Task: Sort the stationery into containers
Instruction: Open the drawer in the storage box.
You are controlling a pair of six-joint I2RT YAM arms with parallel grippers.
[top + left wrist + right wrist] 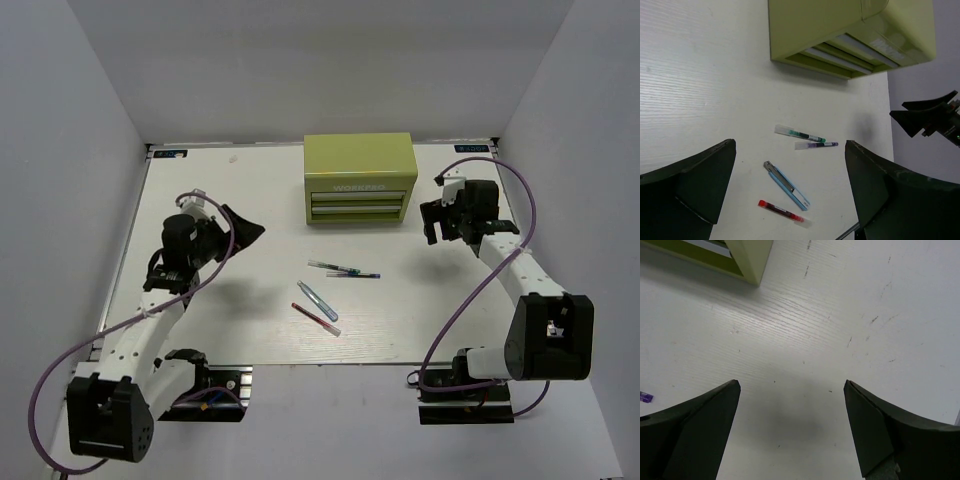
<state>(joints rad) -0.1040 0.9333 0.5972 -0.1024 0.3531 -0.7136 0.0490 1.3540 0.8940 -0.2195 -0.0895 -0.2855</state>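
Observation:
The yellow-green metal chest (360,178) stands at the back middle with both front drawers shut; it also shows in the left wrist view (850,30). Four stationery pieces lie on the table in front of it: a teal pen (800,134), a dark blue pen (816,145), a pale blue stick with a metal tip (786,184) and a red pen (781,211). My left gripper (243,230) is open and empty, above the table to their left. My right gripper (437,222) is open and empty, right of the chest.
The white table (230,320) is bounded by grey walls at the back and both sides. The right arm's gripper shows in the left wrist view (927,115). A corner of the chest (747,260) and the blue pen's tip (645,397) show in the right wrist view.

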